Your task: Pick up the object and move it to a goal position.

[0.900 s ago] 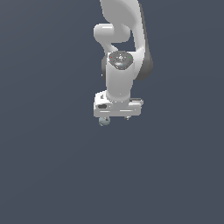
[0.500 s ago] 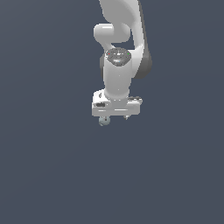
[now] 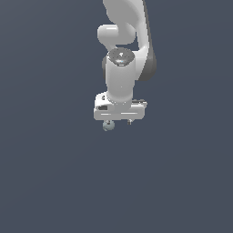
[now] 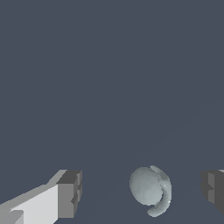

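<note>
Gripper (image 4: 140, 189) fingers (image 4: 69, 192) spread apart, barely shifted from 0.9 s ago, straddling ball (image 4: 148, 187) untouched between them, ungrasped.

We see that the arm (image 3: 122, 73) has drifted slightly toward the exterior view's left and a little upward since the earlier pictures; the gripper (image 3: 119, 123) has gone with it; the ball (image 3: 108, 125) beneath the gripper's left end has stayed essentially where it was.
</note>
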